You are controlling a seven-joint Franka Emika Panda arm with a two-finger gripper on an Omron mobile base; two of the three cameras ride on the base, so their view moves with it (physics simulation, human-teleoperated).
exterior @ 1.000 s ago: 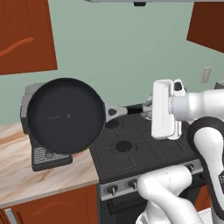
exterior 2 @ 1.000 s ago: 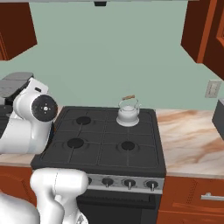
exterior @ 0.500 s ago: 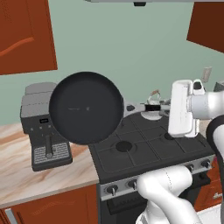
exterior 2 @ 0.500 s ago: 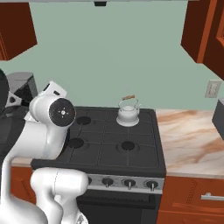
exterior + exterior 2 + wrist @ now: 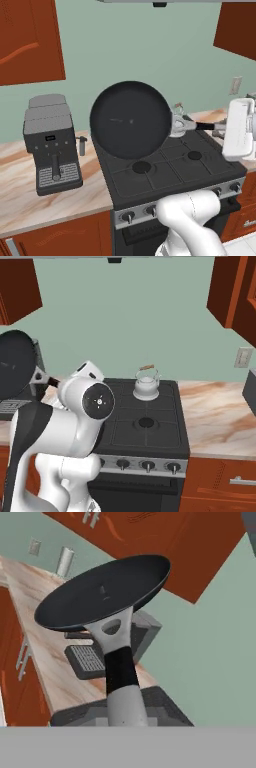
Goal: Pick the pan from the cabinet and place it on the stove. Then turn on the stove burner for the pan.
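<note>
One pan (image 5: 131, 120) hangs tilted on edge above the stove (image 5: 170, 170), your hand (image 5: 226, 127) at three o'clock clamped on its handle. Carry step under way; next, level it onto a free burner.

Out ahead of my pincer (image 5: 220, 127), the pan (image 5: 131, 120) hangs on edge over the left half of the stove (image 5: 170, 170), whose burners lie bare beneath it. The coffee machine (image 5: 51, 144) stands on the counter left of the stove. The white kettle (image 5: 146, 384) occupies the rear burner just behind the handle.
</note>
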